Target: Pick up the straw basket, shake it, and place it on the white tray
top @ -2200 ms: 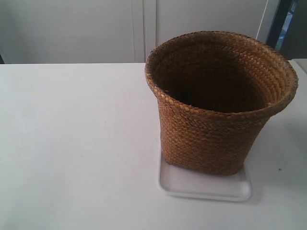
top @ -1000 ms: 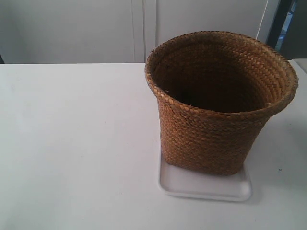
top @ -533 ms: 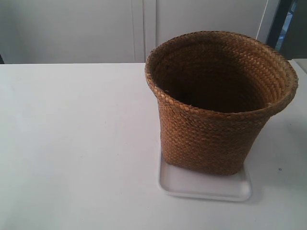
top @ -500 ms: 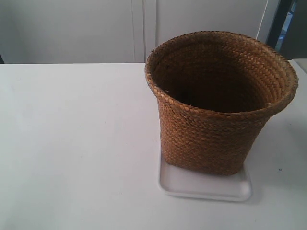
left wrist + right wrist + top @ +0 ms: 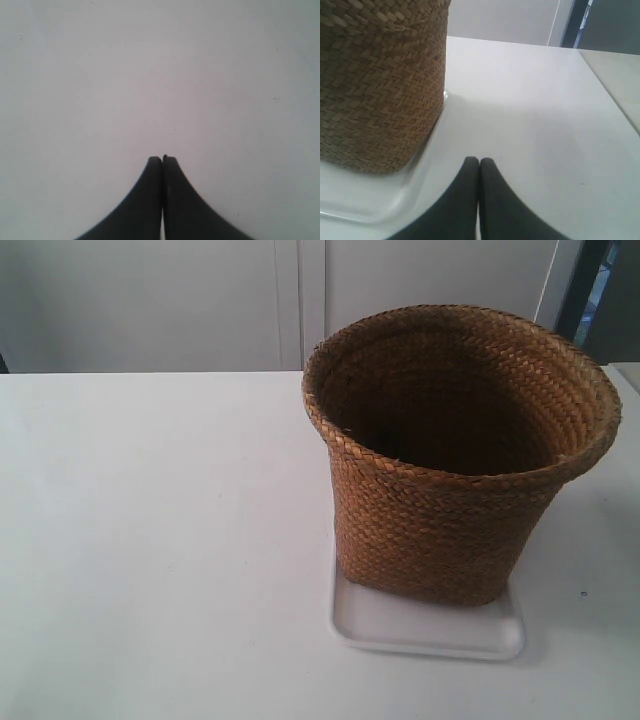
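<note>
Basket (image 5: 440, 525) on tray (image 5: 432, 637) on table (image 5: 150, 540)

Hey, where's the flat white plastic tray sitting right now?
In the exterior view the flat white plastic tray lies on the white table, right of centre toward the lower edge, directly under the brown woven straw basket, which stands on it.

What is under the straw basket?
The white tray lies under the straw basket; one strip with its rim shows past the base. The rest of the tray is covered by the basket.
</note>
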